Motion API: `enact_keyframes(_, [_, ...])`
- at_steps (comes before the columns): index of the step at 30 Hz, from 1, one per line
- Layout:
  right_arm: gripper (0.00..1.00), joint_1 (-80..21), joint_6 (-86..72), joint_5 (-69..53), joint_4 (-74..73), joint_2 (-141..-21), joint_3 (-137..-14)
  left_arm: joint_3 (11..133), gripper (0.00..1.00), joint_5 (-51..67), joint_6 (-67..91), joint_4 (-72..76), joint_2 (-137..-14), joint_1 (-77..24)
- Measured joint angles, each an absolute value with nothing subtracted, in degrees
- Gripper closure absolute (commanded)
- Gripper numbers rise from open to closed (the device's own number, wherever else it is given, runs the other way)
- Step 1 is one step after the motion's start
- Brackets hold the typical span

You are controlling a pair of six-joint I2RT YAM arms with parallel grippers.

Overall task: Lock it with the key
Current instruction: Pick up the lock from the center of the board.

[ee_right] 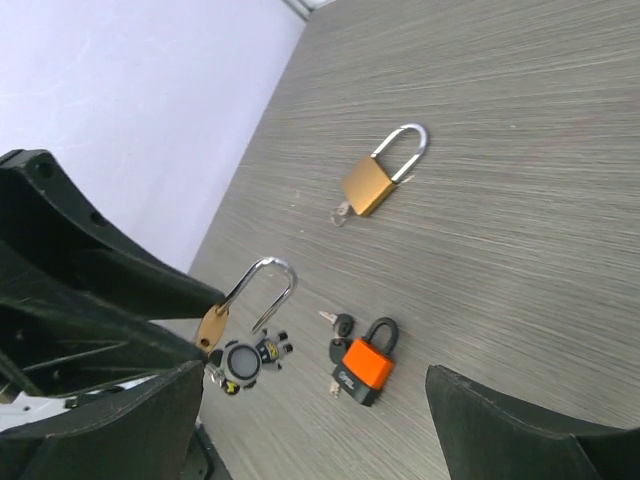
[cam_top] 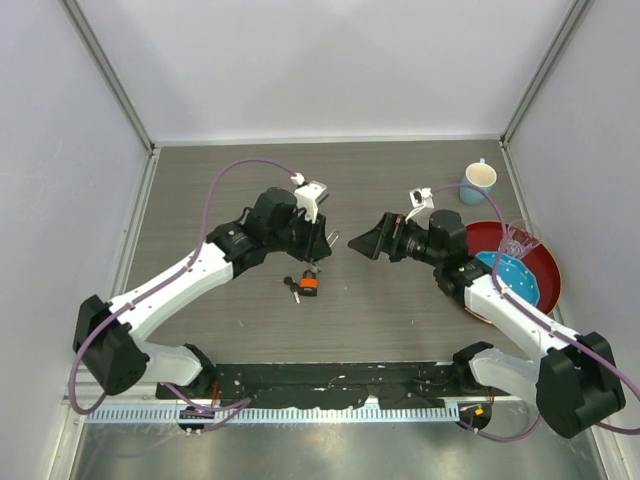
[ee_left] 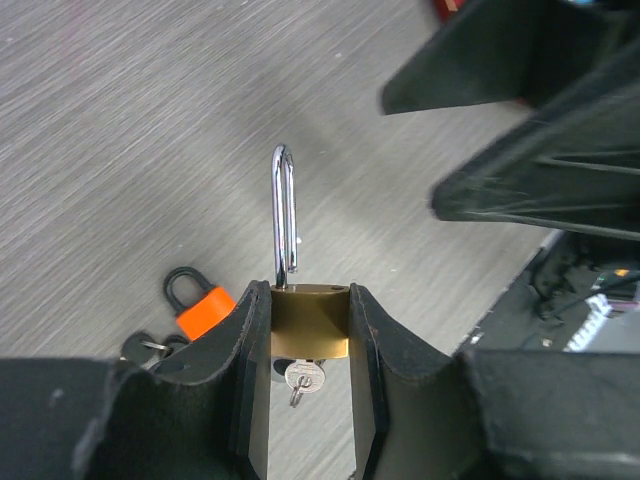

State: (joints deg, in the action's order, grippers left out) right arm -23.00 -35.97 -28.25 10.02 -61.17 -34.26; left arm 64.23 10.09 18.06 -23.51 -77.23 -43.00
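My left gripper [ee_left: 308, 294] is shut on the body of a brass padlock [ee_left: 310, 322], held above the table. Its steel shackle [ee_left: 284, 215] stands open, swung out of the body. A small silver key [ee_left: 303, 378] sticks in the lock's underside, and a round keychain charm [ee_right: 245, 360] hangs below it. My right gripper [cam_top: 362, 243] is open and empty, a short way right of the left gripper [cam_top: 318, 243] and pointing at it. The right fingers [ee_left: 560, 180] show blurred at the upper right of the left wrist view.
An orange padlock [cam_top: 308, 286] with dark-headed keys [ee_right: 340, 325] lies on the table under the grippers. A second brass padlock [ee_right: 375, 180], shackle closed, lies farther off. A blue mug [cam_top: 480, 180] and a red bowl [cam_top: 545, 262] stand at the right.
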Motion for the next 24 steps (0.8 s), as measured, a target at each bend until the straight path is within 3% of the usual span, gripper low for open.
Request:
enact_keyframes(9, [0.04, -23.00, -42.76, -34.59, 23.46, -65.58, -33.71, 63.96, 1.00, 16.14, 20.58, -22.31, -73.71, -43.00])
enact_keyframes(16, [0.11, -23.03, -49.80, -37.71, 35.99, -69.82, -31.57, 63.79, 1.00, 18.35, 22.20, -21.19, -73.56, -43.00])
enact_keyframes(19, [0.16, -23.03, -51.53, -38.30, 38.83, -71.88, -31.00, 63.70, 1.00, 19.25, 22.94, -20.56, -73.21, -43.00])
enact_keyframes(24, [0.34, -23.75, -54.85, -38.83, 43.77, -73.97, -30.35, 63.55, 1.00, 20.67, 24.10, -19.70, -72.03, -43.00])
